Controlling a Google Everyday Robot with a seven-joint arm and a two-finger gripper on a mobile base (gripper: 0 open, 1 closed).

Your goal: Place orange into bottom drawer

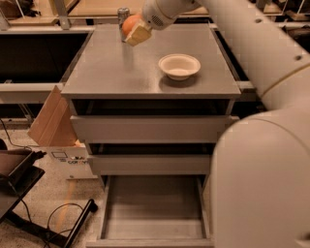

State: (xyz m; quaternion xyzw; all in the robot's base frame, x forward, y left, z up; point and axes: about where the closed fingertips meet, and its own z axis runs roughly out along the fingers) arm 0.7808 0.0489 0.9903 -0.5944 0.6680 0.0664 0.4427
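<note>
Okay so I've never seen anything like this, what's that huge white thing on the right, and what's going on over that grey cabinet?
The big white shape is a robot arm. It looks huge because it is close to the camera. There are several pictures, taken from in front of a grey cabinet and looking down at it.

At the arm's far end is the gripper, a two-finger clamp. It is raised above the back left of the cabinet top, closed on the orange.

On the top stand a white bowl, right of centre, and a metal can at the back, just behind the gripper.

The bottom drawer is pulled open with nothing visible in it; the two above are shut. A cardboard box sits to the cabinet's left.
</note>
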